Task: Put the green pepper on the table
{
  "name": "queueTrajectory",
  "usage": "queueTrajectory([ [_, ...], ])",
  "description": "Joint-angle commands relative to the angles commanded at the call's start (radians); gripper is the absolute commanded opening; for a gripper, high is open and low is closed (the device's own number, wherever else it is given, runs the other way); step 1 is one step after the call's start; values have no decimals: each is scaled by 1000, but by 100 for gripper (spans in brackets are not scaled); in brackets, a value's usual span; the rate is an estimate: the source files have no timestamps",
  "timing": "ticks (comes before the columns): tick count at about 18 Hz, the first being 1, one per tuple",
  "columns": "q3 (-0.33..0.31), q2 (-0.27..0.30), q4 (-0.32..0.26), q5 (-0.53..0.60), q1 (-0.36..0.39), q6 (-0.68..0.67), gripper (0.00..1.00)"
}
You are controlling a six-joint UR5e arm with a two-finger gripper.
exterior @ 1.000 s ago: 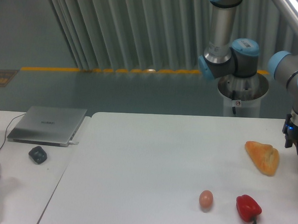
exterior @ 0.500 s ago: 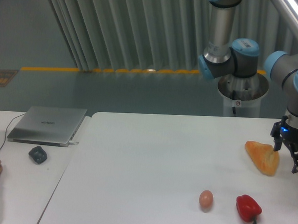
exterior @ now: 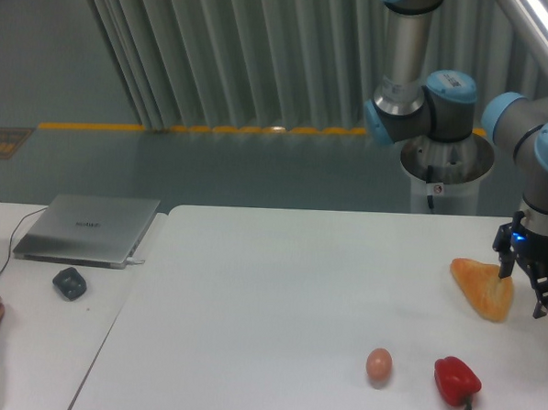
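No glossy green bell pepper showed on the plain white table [exterior: 250, 305], where the black two-finger gripper [exterior: 525, 282] hung spread and empty beside a golden pastry [exterior: 482, 287].

The table [exterior: 250, 305] — large, plain white, smooth-topped; green pepper unseen.

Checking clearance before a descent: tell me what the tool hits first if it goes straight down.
Likely the table just right of the croissant; the tool hangs open beside it. Depth is unclear, so one finger might clip the croissant's edge.
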Motion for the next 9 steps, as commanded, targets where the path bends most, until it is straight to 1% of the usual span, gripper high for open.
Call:
queueTrajectory([
  [3,5,0,5,-2,0,3,100],
  [5,23,-2,6,6,-29,23,100],
  [8,49,-18,8,84,-58,60,100],
  [9,54,-18,8,89,-69,60,100],
])
